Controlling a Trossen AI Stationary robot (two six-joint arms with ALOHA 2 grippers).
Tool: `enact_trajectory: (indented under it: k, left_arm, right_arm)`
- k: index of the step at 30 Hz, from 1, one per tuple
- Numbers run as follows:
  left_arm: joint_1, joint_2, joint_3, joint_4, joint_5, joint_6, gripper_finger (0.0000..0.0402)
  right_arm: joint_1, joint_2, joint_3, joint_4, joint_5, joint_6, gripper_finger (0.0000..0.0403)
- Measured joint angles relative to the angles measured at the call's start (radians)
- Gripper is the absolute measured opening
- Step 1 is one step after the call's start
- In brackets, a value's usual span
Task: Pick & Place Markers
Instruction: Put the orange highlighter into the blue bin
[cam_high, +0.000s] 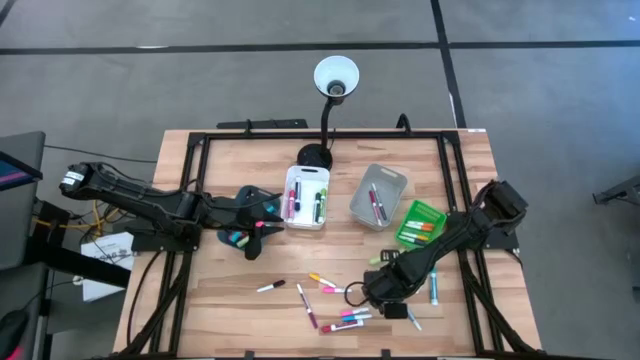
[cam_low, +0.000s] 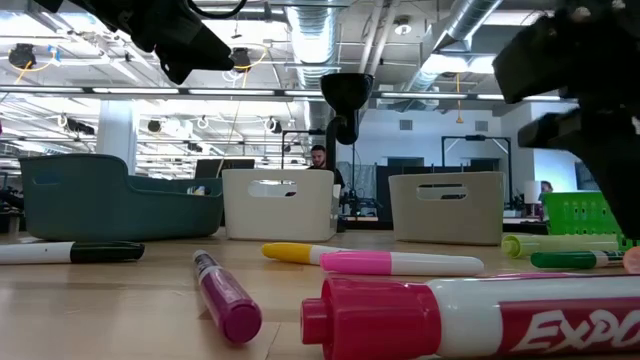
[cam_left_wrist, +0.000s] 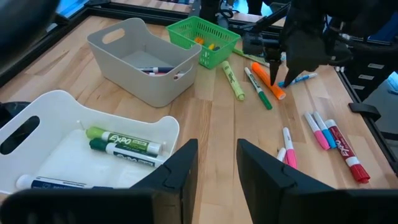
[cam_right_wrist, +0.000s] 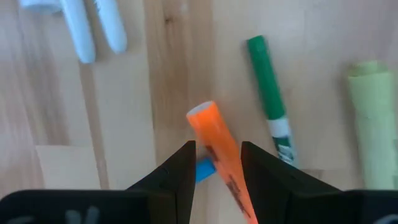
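Low view gives the clearest writing: the nearest marker (cam_low: 470, 318), lower right of the frame, has a glossy pink cap and a white barrel with "EXPO" in white on a red band; beside it on the pale, grained wooden surface (cam_low: 120, 310) lie a magenta marker, a yellow marker and a pink marker (cam_low: 372, 260); behind them stand smooth plastic bins, rectangular with rounded corners and slotted handles: a teal bin (cam_low: 110, 197), a white bin (cam_low: 278, 203) and a grey bin (cam_low: 446, 207), with a green mesh basket (cam_low: 583, 212) at the right edge; a person (cam_low: 318, 160) shows far off in the room.

Left wrist view shows two green markers (cam_left_wrist: 124, 142) labelled "EXPO" lying in the white bin at the lower left; the left claw (cam_left_wrist: 216, 163) hovers just beside that bin, its dark fingers narrowly parted and holding nothing.

Right wrist view shows the right claw (cam_right_wrist: 217, 163) with its fingers either side of an orange marker (cam_right_wrist: 219, 149), a smooth round stick lying on the wood, fine black print on its barrel too small to read; whether it is gripped I cannot tell; a green marker (cam_right_wrist: 267, 106) with a white band lies near it; more loose markers (cam_high: 335, 305) lie scattered at the lower centre of the high view.
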Motion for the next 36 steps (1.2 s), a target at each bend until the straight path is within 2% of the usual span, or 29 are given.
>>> enact_trajectory:
  k: [11, 19, 22, 27, 29, 33, 36]
  left_arm:
    - [0.0, 0.0, 0.0, 0.008, 0.001, 0.0, 0.0106]
    - [0.0, 0.0, 0.0, 0.015, 0.001, 0.0, 0.0106]
    - [0.0, 0.0, 0.0, 0.016, 0.001, 0.0, 0.0106]
    - [0.0, 0.0, 0.0, 0.022, 0.001, 0.0, 0.0106]
    - [0.0, 0.0, 0.0, 0.022, 0.001, 0.0, 0.0106]
    - [0.0, 0.0, 0.0, 0.022, 0.001, 0.0, 0.0106]
    - [0.0, 0.0, 0.0, 0.023, 0.001, 0.0, 0.0106]
  right_arm:
    - [0.004, 0.118, 0.009, 0.004, 0.0, -0.064, 0.0115]
    - [-0.004, 0.074, 0.03, 0.008, 0.013, -0.065, 0.0056]
    - [-0.021, 0.022, 0.07, 0.026, 0.046, -0.065, 0.0053]
    - [-0.058, -0.042, 0.136, 0.023, 0.182, -0.078, 0.0072]
    - [-0.075, -0.077, 0.161, 0.078, 0.252, -0.129, 0.0074]
    - [-0.122, -0.103, 0.166, 0.297, 0.423, -0.283, 0.007]
    - [-0.174, -0.107, 0.167, 0.53, 0.586, -0.323, 0.0069]
